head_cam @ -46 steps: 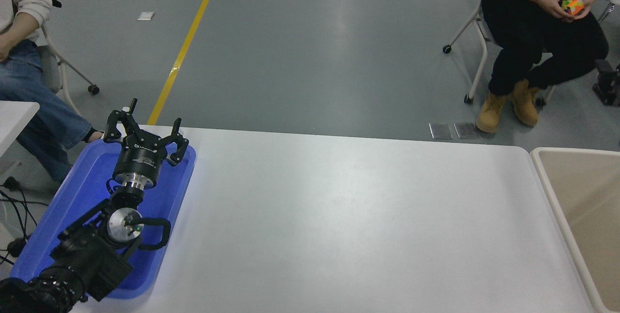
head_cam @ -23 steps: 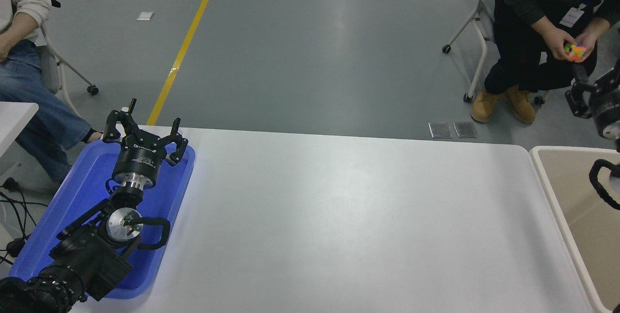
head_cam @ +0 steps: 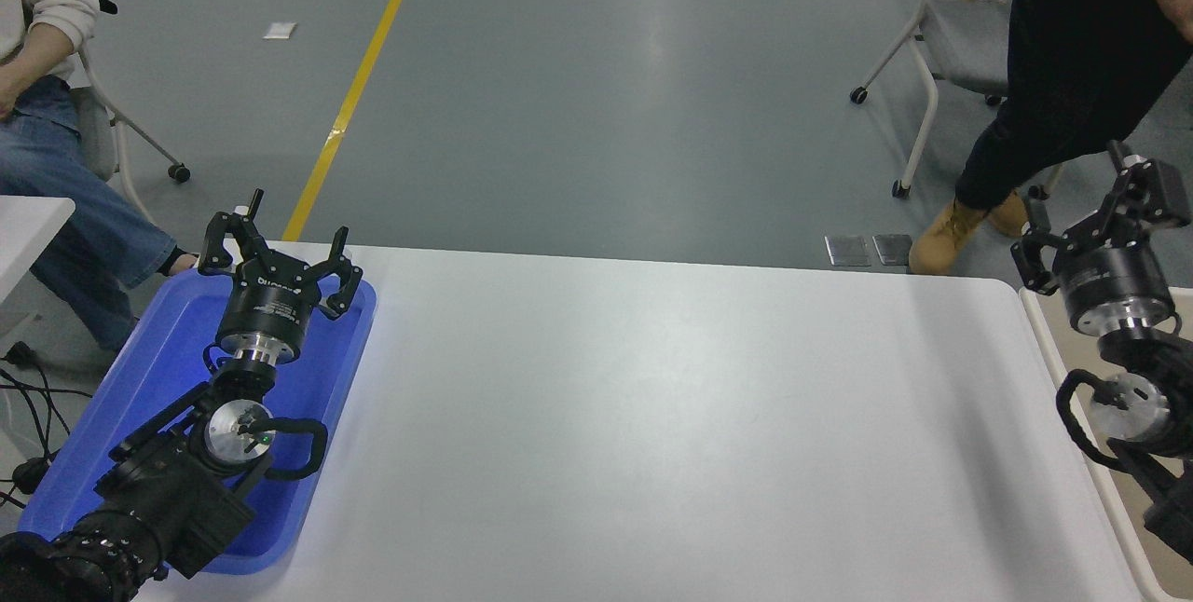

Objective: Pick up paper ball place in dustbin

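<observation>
White tabletop [head_cam: 652,416] fills the lower middle of the head view, its middle bare between two black robot arms. At the lower left, the left arm lies parked over a shallow blue tray [head_cam: 121,416] at the table's left edge, and the left gripper [head_cam: 280,253] points away from the camera with its fingers [head_cam: 216,239] spread wide and nothing between them. At the right edge, the right arm reaches up over the rim of the beige dustbin [head_cam: 1072,378], which stands just beside the table's right end and is only partly in frame. The right gripper [head_cam: 1086,220] hangs above the bin's far corner, past the table's far edge, with its fingers apart and holding nothing. No paper ball can be seen on the table, in the tray or in either gripper; most of the dustbin's inside is hidden by the right arm or cut off by the frame, so whether the ball lies there cannot be told. Beyond the table, on the grey floor with its yellow line [head_cam: 359,85], a person in dark trousers and tan boots [head_cam: 1072,71] stands beside a wheeled chair [head_cam: 941,34] at upper right, while another person in jeans [head_cam: 47,127] sits at upper left.
</observation>
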